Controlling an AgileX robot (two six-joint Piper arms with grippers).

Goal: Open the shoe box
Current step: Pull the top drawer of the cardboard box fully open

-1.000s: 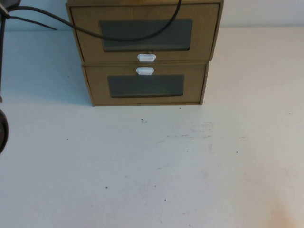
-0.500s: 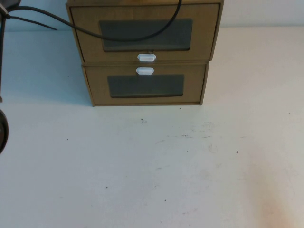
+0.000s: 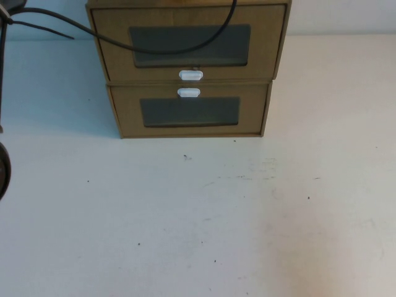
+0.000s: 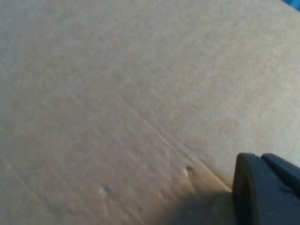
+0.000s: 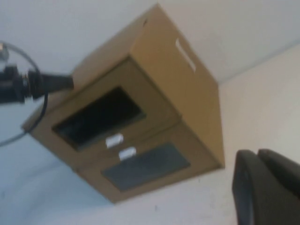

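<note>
High view: upper shoe box (image 3: 111,55) sits stacked on lower shoe box (image 3: 127,111), far centre of the table (image 3: 198,216). Both fronts are flush. Upper tab (image 3: 190,75) and lower tab (image 3: 189,92) sit just apart at the seam. A cable (image 3: 154,49) drapes across the upper front. Broad bare table in front and on both sides.

Left wrist: left gripper (image 4: 260,161) pinched closed, empty, close over a cardboard panel (image 4: 117,93) that fills the shot.

Right wrist: right gripper (image 5: 258,161) closed tight, empty, well clear of the boxes' front right corner.
</note>
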